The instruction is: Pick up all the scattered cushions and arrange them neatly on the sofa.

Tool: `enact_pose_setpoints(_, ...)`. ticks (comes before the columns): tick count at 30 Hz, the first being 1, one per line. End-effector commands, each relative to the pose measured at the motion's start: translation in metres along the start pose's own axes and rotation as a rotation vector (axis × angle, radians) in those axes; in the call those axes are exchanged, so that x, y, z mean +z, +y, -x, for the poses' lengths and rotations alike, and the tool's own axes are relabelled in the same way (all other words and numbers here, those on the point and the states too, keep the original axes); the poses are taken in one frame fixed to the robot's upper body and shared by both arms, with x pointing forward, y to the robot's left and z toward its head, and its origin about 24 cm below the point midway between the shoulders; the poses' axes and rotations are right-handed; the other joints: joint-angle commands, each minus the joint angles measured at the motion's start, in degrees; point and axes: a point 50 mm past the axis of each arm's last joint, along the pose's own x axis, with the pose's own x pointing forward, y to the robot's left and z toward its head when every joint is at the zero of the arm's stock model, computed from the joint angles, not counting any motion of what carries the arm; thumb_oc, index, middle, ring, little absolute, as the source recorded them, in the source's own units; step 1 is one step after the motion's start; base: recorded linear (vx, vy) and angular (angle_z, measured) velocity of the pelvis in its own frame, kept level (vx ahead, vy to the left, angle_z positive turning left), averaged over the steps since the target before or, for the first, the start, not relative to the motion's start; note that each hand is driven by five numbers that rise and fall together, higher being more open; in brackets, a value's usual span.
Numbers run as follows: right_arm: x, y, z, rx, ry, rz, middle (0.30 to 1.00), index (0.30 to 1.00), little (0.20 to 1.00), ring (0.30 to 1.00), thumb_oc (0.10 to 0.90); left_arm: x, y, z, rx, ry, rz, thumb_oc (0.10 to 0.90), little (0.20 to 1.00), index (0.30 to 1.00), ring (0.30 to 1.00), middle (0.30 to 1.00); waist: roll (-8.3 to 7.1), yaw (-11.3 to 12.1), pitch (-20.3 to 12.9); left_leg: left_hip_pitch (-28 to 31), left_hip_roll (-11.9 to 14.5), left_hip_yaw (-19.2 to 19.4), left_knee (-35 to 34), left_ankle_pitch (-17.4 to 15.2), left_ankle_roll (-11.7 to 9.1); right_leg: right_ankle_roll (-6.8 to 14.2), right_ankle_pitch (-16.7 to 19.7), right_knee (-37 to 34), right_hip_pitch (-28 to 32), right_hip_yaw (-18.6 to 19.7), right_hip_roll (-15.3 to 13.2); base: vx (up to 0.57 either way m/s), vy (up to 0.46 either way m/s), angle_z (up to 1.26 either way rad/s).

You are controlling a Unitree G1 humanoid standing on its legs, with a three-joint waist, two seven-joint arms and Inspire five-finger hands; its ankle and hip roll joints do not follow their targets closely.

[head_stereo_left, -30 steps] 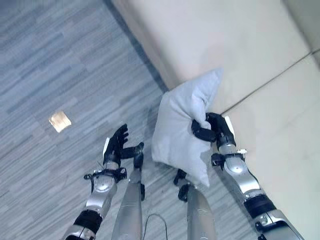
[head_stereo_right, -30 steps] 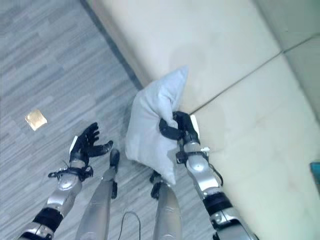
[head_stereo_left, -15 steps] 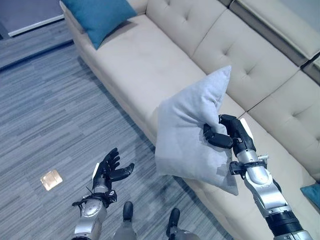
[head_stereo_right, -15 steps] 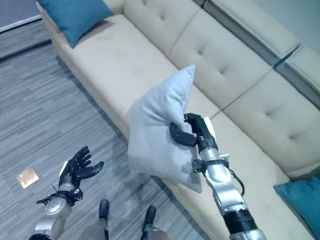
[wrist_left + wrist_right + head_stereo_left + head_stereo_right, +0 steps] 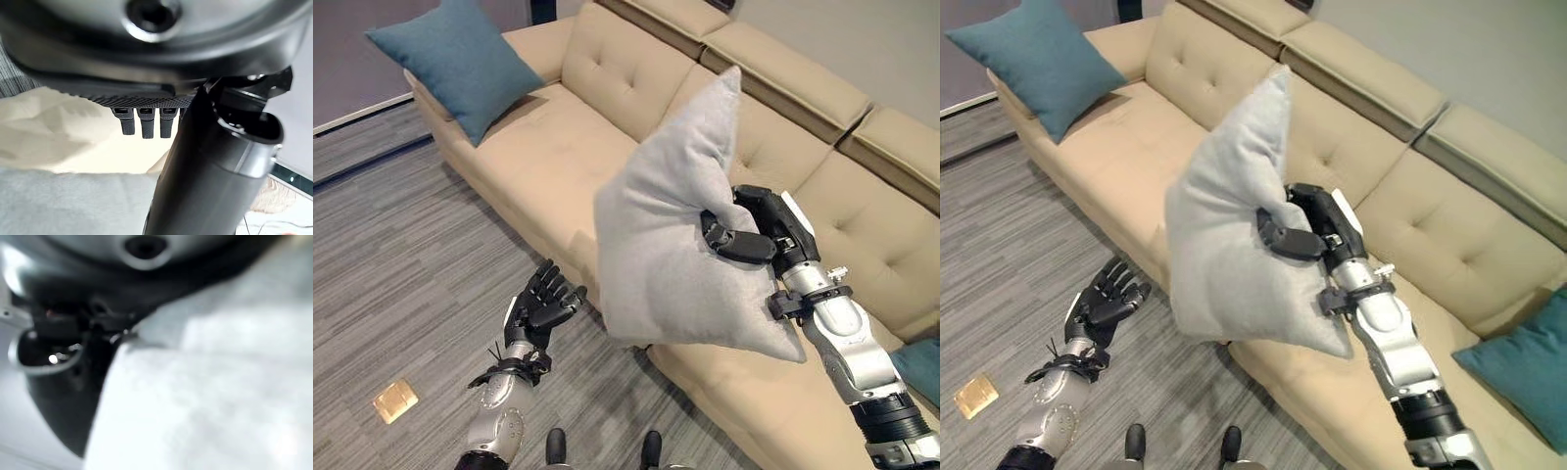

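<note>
A light grey cushion (image 5: 671,255) hangs in the air in front of the beige sofa (image 5: 558,147), one corner pointing up. My right hand (image 5: 759,233) is shut on its right edge, thumb and fingers pinching the fabric; the same cushion (image 5: 210,396) shows pale and close in the right wrist view. My left hand (image 5: 543,302) is open and empty, held low to the left of the cushion above the floor, fingers relaxed (image 5: 142,122). A teal cushion (image 5: 455,61) leans at the sofa's far left end. Another teal cushion (image 5: 1528,367) lies on the seat at the right.
The sofa has tufted back cushions (image 5: 783,83) and a long bare seat between the two teal cushions. Grey striped carpet (image 5: 401,264) covers the floor on the left. A small tan square (image 5: 395,401) lies on the carpet near my left arm.
The camera has tilted up, bringing more of the sofa into view. My right hand has lifted the grey cushion higher. The left hand has stayed open.
</note>
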Motion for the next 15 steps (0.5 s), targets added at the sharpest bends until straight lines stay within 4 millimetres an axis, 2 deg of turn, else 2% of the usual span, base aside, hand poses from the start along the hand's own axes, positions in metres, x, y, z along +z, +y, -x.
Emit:
enact_pose_setpoints(1,0.102,-0.008,-0.029,0.009,-0.554,-0.117,0.300,0.300,0.300,0.300,0.400,0.015,-0.005,-0.009,-0.088,-0.085,-0.063,0.800,0.900,0.900,0.900,0.900,0.34,0.3,-12.9,2.8,-0.6,-1.0,0.1,-7.1,-0.5,5.3,-2.0,2.0,0.8,-2.7,-1.4,0.03,0.027,-0.15)
enact_pose_setpoints(2,0.106,-0.006,-0.030,0.021,-0.573,-0.126,0.300,0.300,0.300,0.300,0.400,0.013,-0.003,-0.010,-0.083,-0.077,-0.048,0.800,0.900,0.900,0.900,0.900,0.51,0.2,-13.0,3.0,-0.6,-0.8,0.1,-7.1,-0.5,5.3,-1.9,1.9,1.0,-2.6,-1.3,0.05,0.049,-0.10)
enact_pose_setpoints(4,0.142,0.009,-0.037,0.126,-0.723,-0.164,0.300,0.300,0.300,0.300,0.400,0.007,-0.004,-0.009,-0.119,-0.045,0.022,0.800,0.900,0.900,0.900,0.900,1.17,-0.3,-13.7,3.9,-0.7,0.2,0.1,-7.5,-0.4,5.4,-1.6,1.4,1.5,-2.0,-1.4,0.04,0.057,-0.20)
enact_pose_setpoints(10,0.163,0.020,-0.038,0.186,-0.812,-0.177,0.300,0.300,0.300,0.300,0.400,0.008,-0.014,-0.014,-0.158,-0.056,0.030,0.800,0.900,0.900,0.900,0.900,1.34,-0.4,-14.1,4.0,-0.7,0.4,0.1,-7.4,-0.4,5.6,-1.3,1.3,1.6,-1.6,-1.4,0.01,0.010,-0.06)
enact_pose_setpoints(15,0.170,0.020,-0.037,0.203,-0.842,-0.176,0.300,0.300,0.300,0.300,0.400,0.006,-0.014,-0.013,-0.154,-0.053,0.048,0.800,0.900,0.900,0.900,0.900,1.38,-0.3,-14.3,4.0,-0.6,0.8,0.1,-7.4,-0.4,5.7,-1.2,1.2,1.5,-1.6,-1.5,0.01,0.007,-0.06)
